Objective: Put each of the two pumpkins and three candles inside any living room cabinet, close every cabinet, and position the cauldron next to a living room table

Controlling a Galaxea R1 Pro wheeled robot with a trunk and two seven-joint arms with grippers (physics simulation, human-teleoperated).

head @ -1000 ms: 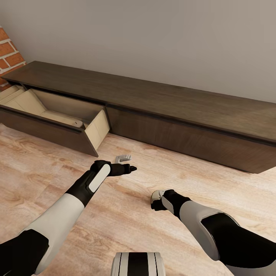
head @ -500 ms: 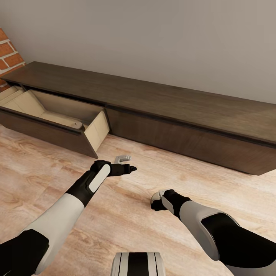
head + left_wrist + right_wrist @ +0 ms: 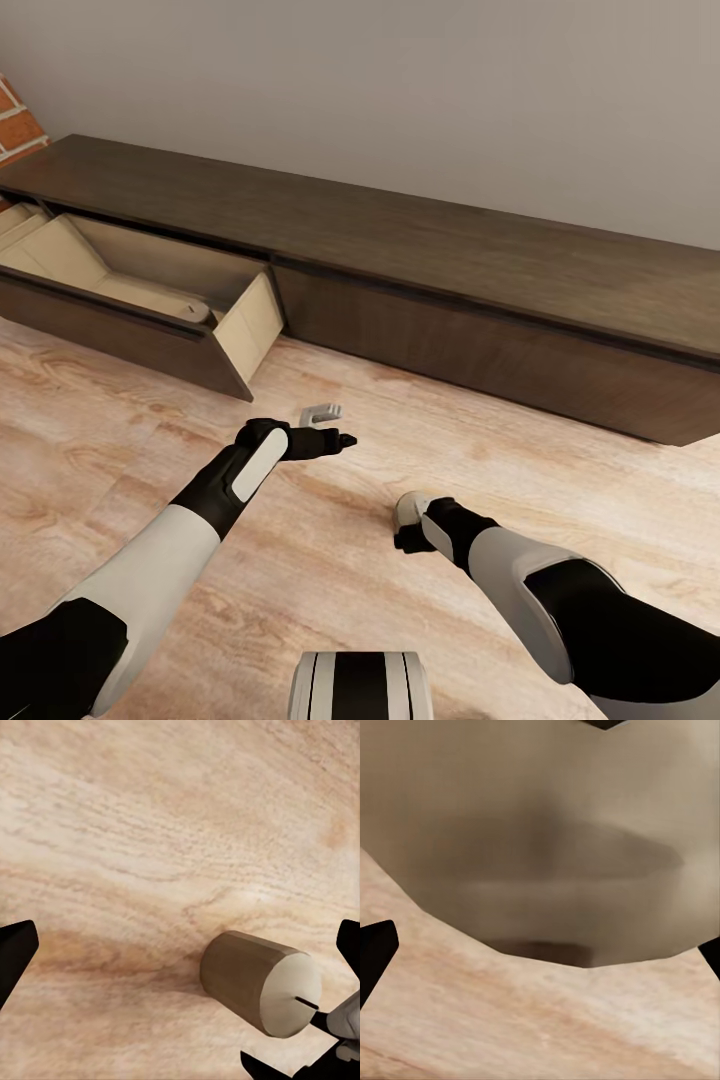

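Observation:
The cabinet (image 3: 450, 270) runs along the wall, and its left drawer (image 3: 130, 335) stands pulled out. One candle (image 3: 190, 310) lies on its side in that pale drawer. My right gripper (image 3: 405, 520) hangs low over the floor, short of the cabinet, shut on another candle (image 3: 255, 982). That candle's tan side looms right in front of the right wrist camera (image 3: 540, 832), between the gripper (image 3: 540, 945) fingertips. My left gripper (image 3: 322, 411) is open and holds nothing (image 3: 180, 945); it points at the held candle. No pumpkins, cauldron or table are in view.
A brick wall (image 3: 15, 125) meets the cabinet's left end, and a plain grey wall (image 3: 400, 90) rises behind it. Light wooden floor (image 3: 560, 480) lies between me and the cabinet. The open drawer juts out over the floor at the left.
The whole view has shifted: the cabinet now sits a little higher in the picture, so the camera moved. Both arms keep their pose and the candle stays in the right gripper.

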